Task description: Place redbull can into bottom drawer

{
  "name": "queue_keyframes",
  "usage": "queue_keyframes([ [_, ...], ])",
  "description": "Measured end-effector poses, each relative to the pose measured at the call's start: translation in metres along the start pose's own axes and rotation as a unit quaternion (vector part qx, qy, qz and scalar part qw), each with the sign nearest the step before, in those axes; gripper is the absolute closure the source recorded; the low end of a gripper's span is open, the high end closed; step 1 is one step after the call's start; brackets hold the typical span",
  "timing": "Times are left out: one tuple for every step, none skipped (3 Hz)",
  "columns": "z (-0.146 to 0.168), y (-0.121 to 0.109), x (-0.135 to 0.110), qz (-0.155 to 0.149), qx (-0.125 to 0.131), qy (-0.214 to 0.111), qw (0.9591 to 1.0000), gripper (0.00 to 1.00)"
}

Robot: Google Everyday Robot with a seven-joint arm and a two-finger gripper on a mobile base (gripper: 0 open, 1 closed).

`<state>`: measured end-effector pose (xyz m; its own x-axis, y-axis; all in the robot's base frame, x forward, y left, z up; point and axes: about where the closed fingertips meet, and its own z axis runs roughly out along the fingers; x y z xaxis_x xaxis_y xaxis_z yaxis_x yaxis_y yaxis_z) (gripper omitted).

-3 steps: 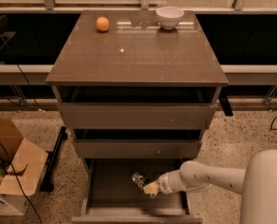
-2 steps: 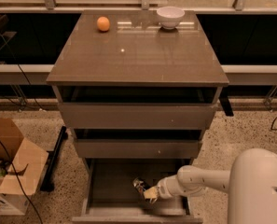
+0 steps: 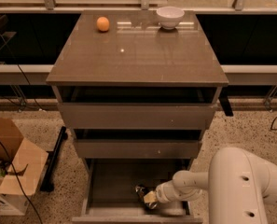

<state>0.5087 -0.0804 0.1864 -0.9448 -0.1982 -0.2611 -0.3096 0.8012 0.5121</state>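
Observation:
The bottom drawer [image 3: 111,185] is pulled open at the foot of the grey-brown cabinet. The redbull can [image 3: 141,192], small, shiny and crinkled, is inside it near the front right, low over the drawer floor. My gripper [image 3: 148,198] reaches into the drawer from the right and sits right at the can, with its pale fingers [image 3: 150,199] against it. The white arm [image 3: 231,181] comes in from the lower right and hides the drawer's right side.
An orange ball [image 3: 103,24] and a white bowl [image 3: 170,17] sit at the back of the cabinet top [image 3: 138,55]. The two upper drawers [image 3: 138,115] stand slightly open. A cardboard box [image 3: 10,171] and cables lie on the floor at the left.
The arm has drawn closer to the camera and lower. The gripper and the can have sunk a little toward the front of the drawer floor.

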Motion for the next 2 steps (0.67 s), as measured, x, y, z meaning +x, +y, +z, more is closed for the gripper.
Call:
queue_keyframes([
  [0.011,-0.004,0.007,0.023,0.008,0.013,0.9996,0.58],
  [0.019,0.004,0.021,0.043,0.015,0.031,0.9985,0.28],
])
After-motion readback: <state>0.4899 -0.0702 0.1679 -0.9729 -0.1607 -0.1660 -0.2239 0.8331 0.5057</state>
